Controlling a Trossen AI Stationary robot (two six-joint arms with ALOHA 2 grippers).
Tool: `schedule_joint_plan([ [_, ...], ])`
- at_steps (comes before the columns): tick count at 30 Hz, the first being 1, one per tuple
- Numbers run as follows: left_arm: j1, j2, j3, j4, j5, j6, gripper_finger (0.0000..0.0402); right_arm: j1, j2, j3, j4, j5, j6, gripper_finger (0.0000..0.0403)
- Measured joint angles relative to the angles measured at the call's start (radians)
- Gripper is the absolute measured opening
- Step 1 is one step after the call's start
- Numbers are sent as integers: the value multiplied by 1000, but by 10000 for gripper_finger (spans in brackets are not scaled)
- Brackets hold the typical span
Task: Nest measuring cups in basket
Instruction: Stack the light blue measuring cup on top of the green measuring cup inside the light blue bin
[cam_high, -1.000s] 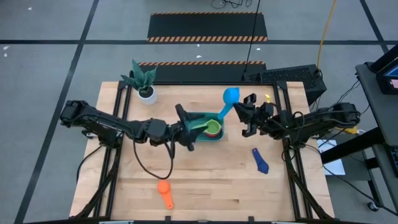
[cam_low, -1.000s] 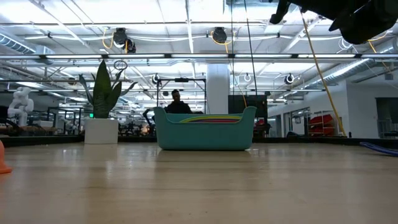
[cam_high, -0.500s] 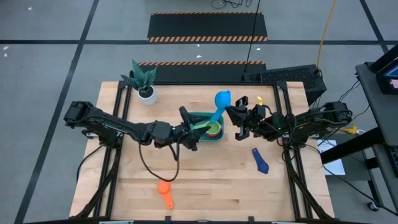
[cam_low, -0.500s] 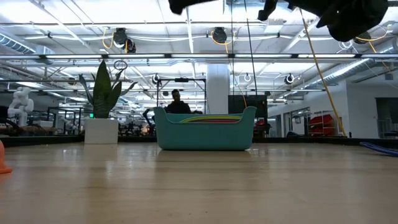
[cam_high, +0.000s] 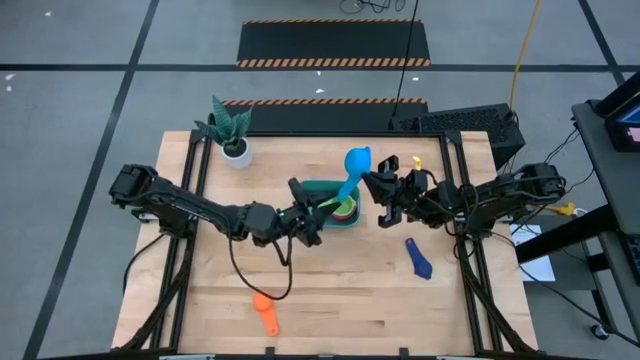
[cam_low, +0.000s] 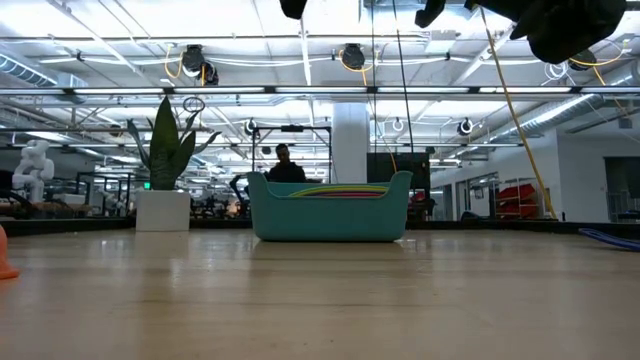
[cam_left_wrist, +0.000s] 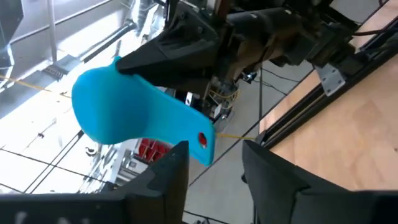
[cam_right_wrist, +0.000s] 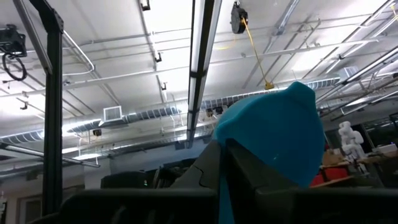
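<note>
right claw (cam_high: 372, 186) grips light blue cup (cam_high: 356, 161) above basket (cam_high: 312, 186) edge; left claw (cam_high: 318, 205) narrow.

Grey floor (cam_high: 80, 120) with hazard-striped mats (cam_high: 334, 44), ceiling strip lights (cam_low: 300, 40), white column (cam_low: 350, 140).

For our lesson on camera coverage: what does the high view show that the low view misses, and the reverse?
Only the high view shows the light blue cup held up in the right end effector and both arms whole. Only the low view shows the room behind, with a person beyond the basket. Both show the basket, the plant and the orange cup.
</note>
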Motion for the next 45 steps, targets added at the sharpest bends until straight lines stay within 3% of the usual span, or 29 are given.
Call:
schedule_joint_plan([
  [6, 2, 0, 0, 3, 11, 20, 122, 0, 0, 0, 0, 1, -1, 0],
  [15, 31, 5, 0, 14, 25, 26, 128, 0, 0, -1, 0, 1, -15, 0],
  [21, 30, 54, 0, 121, 36, 79, 113, 0, 0, -1, 0, 2, -18, 0],
  [38, 13, 89, 0, 238, -33, 157, 9, -1, 0, -2, 1, 4, -20, 0],
  [45, 11, 66, 0, 239, -79, 95, 7, -1, -1, -2, -22, 0, -100, 39],
])
